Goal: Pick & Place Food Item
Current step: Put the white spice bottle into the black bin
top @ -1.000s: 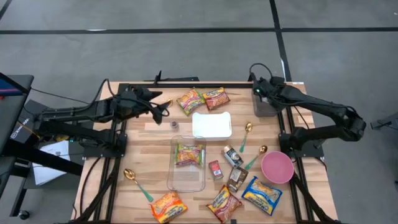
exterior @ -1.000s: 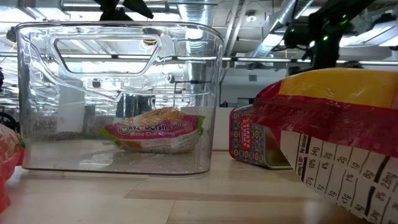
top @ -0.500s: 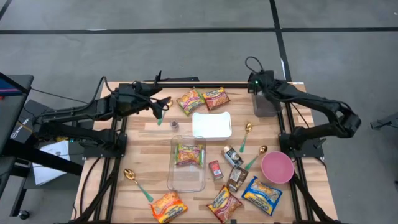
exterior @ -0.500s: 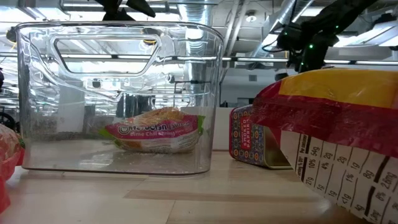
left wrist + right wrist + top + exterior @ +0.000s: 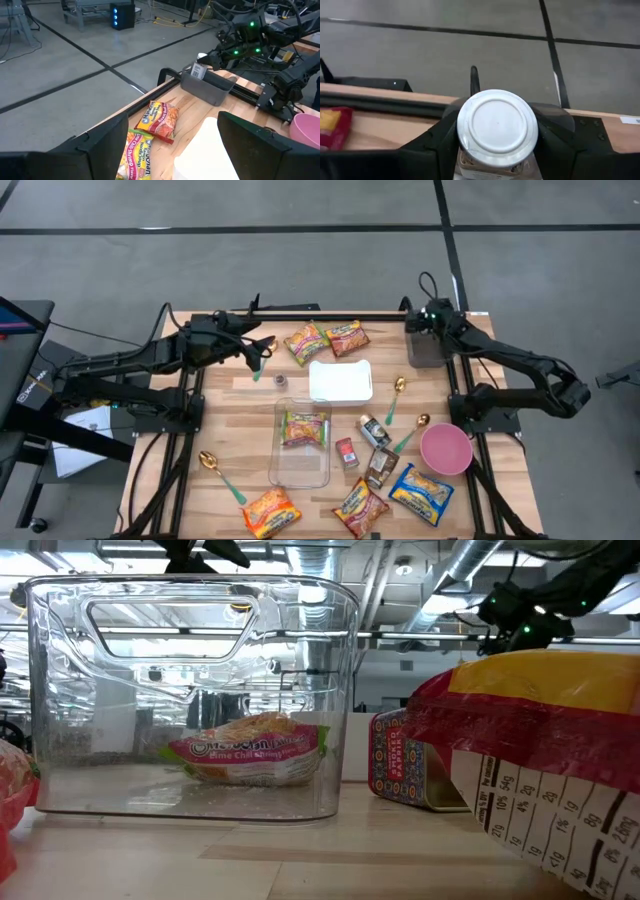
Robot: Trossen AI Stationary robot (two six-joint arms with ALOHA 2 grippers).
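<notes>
My right gripper (image 5: 430, 320) hangs over the far end of a grey bin (image 5: 425, 352) at the table's far right, shut on a small white-lidded jar (image 5: 497, 127). The left wrist view also shows the jar (image 5: 199, 70), just above the bin's rim (image 5: 207, 86). My left gripper (image 5: 262, 352) waits open at the far left with nothing between its fingers. A ramen packet (image 5: 303, 427) lies flat on the floor of a clear container (image 5: 300, 465) at mid-table. My right gripper pinches the jar between its two fingers, on the sides of the body just below the white lid (image 5: 470, 159). The lid faces back toward the wrist. The jar is lifted clear, over the grey bin.
A white lid (image 5: 341, 380) lies beyond the container, with two ramen packets (image 5: 325, 340) farther back. A pink bowl (image 5: 445, 448), spoons (image 5: 398, 395), small boxes (image 5: 347, 452) and more packets (image 5: 360, 508) crowd the near right. Another spoon (image 5: 218, 475) lies near left.
My right gripper has carried the jar toward the table's far edge and a little down, rolling and tipping its wrist on the way. It stays shut on the jar throughout.
</notes>
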